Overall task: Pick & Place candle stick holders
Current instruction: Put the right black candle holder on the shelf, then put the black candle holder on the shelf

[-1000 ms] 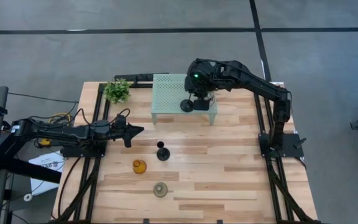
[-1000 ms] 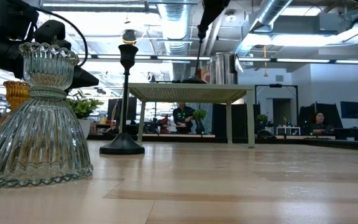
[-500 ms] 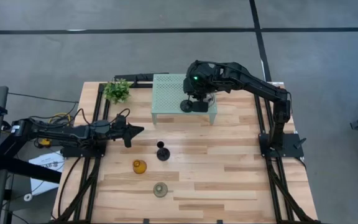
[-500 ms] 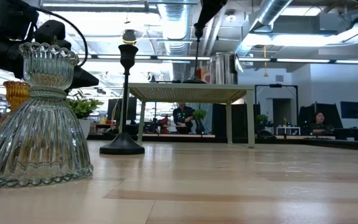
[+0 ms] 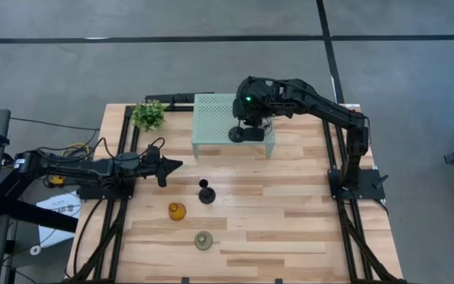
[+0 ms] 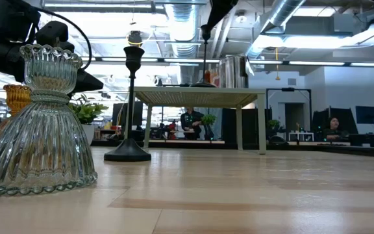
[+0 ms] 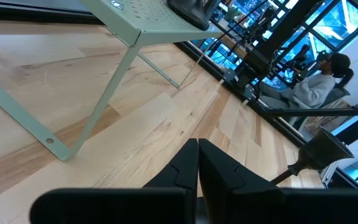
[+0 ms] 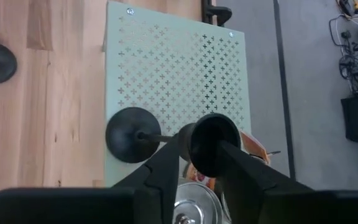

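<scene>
A slim black stemmed holder stands with its round base (image 8: 131,134) on the pale green perforated stand (image 5: 215,118) at the far middle of the table. My right gripper (image 8: 202,155) is above it, part open around its top. A second black holder (image 5: 206,193), an amber glass holder (image 5: 176,211) and a pale green glass holder (image 5: 203,240) stand on the table on their bases. A silvery jar-like holder (image 6: 234,70) stands on the stand, partly hidden by my right arm. My left gripper (image 5: 169,166) is shut and empty, low over the table's left part. My right gripper has the black holder's cup (image 8: 211,142), at the top of its stem, between its two part-open fingers. The fingers come from above, pointing down. The holder stands about upright below them, with its round base (image 6: 203,84) on the stand's top.
A small green potted plant (image 5: 149,114) stands at the far left corner, beside the stand. The stand's thin legs (image 7: 104,93) rise from the table in front of my left gripper. The near right part of the wooden table (image 5: 306,221) is bare. People sit in the room behind.
My right gripper has moved a little toward the table's left edge above the stand, still around the black holder's top. The holder's base has stayed on the stand.
</scene>
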`<action>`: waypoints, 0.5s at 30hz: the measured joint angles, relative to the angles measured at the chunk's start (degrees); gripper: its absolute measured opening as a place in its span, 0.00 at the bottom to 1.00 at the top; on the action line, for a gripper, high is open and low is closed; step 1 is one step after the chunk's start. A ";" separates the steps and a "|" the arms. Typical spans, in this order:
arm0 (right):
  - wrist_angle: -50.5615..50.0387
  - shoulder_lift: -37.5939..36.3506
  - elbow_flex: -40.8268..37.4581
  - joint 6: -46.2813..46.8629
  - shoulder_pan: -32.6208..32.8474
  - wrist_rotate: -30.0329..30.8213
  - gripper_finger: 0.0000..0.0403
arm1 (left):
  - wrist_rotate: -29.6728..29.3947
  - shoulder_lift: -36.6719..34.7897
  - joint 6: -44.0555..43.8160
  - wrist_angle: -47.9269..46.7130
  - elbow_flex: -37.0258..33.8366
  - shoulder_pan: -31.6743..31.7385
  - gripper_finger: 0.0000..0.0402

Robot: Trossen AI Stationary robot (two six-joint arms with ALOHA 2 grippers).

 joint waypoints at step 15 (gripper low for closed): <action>2.12 -0.09 5.87 -1.52 1.20 0.25 0.30 | -0.01 0.01 0.00 0.00 0.01 0.01 0.03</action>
